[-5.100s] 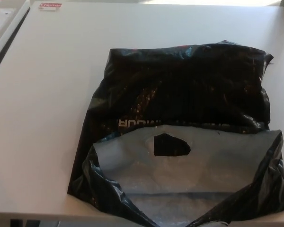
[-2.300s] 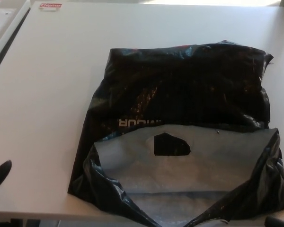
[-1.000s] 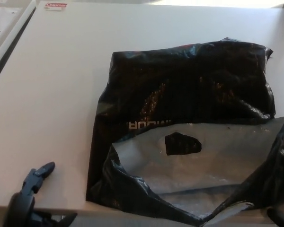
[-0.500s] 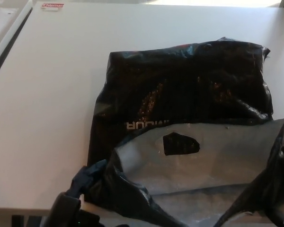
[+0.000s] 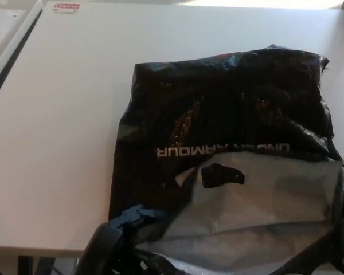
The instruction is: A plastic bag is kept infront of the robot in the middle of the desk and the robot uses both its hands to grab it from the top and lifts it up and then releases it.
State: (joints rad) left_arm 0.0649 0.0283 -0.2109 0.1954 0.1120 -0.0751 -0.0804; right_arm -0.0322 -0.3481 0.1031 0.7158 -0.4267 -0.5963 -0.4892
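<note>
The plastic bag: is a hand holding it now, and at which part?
The left hand touches the plastic bag at its near-left open edge, but a closed hold cannot be told. The right hand is partly visible at the bag's near right side.

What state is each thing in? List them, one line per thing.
Plastic bag: lying on the desk with its near open edge lifted, mouth toward the robot, grey inside showing, handle hole visible.
Left hand: at the bag's near left corner, touching it; grip cannot be told.
Right hand: partly in view, at the bag's near right side.
Desk: white, bag resting on it.
Label: lying at the desk's far left edge.
</note>
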